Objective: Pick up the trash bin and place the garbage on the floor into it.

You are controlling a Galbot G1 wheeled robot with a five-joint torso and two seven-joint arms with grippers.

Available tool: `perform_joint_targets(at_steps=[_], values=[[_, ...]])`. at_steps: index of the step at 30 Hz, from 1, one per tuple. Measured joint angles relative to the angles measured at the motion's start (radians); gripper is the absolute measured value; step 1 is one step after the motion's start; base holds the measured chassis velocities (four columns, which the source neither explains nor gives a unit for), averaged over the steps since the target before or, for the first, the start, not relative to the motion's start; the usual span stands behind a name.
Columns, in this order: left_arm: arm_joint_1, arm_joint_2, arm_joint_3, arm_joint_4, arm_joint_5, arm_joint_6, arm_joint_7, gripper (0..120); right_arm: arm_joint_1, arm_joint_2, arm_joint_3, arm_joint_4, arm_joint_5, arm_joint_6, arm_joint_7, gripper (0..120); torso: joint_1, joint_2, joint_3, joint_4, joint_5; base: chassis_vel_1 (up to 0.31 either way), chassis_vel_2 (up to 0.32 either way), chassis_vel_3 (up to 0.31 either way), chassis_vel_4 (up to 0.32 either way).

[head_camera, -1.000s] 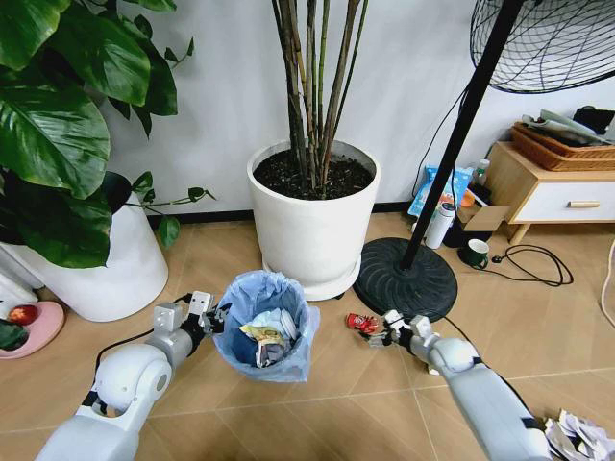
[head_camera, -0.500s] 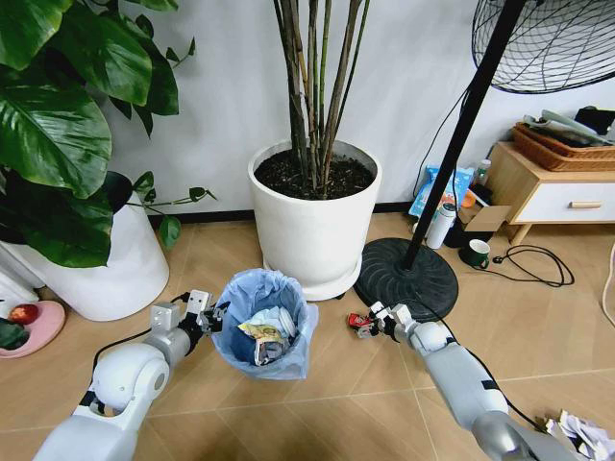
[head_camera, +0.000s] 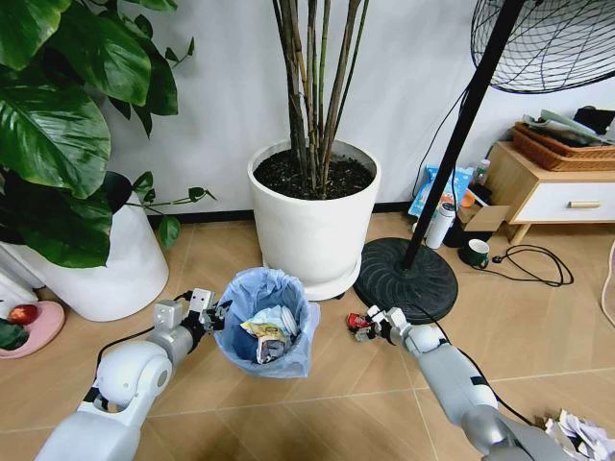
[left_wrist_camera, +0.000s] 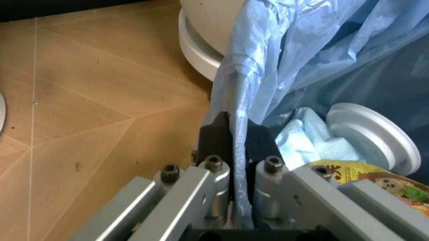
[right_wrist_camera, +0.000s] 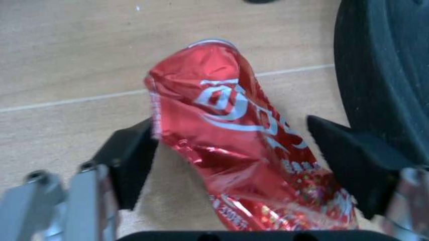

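The left claw was clenched on the rim of the trash bin, pinching its blue plastic bag; the bin sat on the floor just in front of the white plant pot, with paper and a white lid inside. The right claw was spread wide around a crumpled red packet lying on the floor beside the black fan base, its fingers not squeezing it.
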State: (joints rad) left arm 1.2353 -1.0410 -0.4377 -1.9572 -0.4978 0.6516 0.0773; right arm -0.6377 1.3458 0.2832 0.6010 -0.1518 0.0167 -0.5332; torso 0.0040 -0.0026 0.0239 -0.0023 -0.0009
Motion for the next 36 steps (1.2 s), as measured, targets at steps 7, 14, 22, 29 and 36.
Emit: perform_joint_targets(at_steps=[7, 14, 22, 29, 36], values=[[0.0, 0.003, -0.002, -0.001, -0.002, 0.0, 0.002, 0, 0.01, 0.011, 0.011, -0.026, -0.015, 0.003, 0.017, 45, 0.0, 0.0, 0.0, 0.0001, 0.0, 0.0, 0.0, 0.0, 0.0], [0.003, 0.003, -0.002, -0.003, -0.002, -0.001, 0.002, 0, 0.002, 0.012, 0.014, -0.017, -0.011, 0.005, 0.026, 29, 0.0, 0.0, 0.0, 0.0, -0.0001, 0.0, 0.0, 0.0, 0.0], [0.0, 0.002, -0.002, -0.003, -0.001, -0.001, 0.002, 0, -0.019, 0.009, 0.014, 0.019, 0.039, -0.016, 0.046, 29, 0.0, 0.0, 0.0, 0.0, 0.0002, 0.0, 0.0, 0.0, 0.0], [0.003, 0.001, -0.001, -0.002, 0.001, -0.001, 0.002, 0, -0.092, -0.013, 0.014, 0.14, 0.112, -0.056, 0.053, 29, 0.0, 0.0, 0.0, 0.0, 0.0, 0.0, 0.0, 0.0, 0.0], [0.005, 0.0, 0.002, -0.002, 0.007, -0.002, 0.004, 0, -0.186, -0.039, 0.028, 0.277, 0.173, -0.088, 0.054, 29, 0.0, 0.0, 0.0, 0.0, 0.0003, 0.0, 0.0, 0.0, 0.0]])
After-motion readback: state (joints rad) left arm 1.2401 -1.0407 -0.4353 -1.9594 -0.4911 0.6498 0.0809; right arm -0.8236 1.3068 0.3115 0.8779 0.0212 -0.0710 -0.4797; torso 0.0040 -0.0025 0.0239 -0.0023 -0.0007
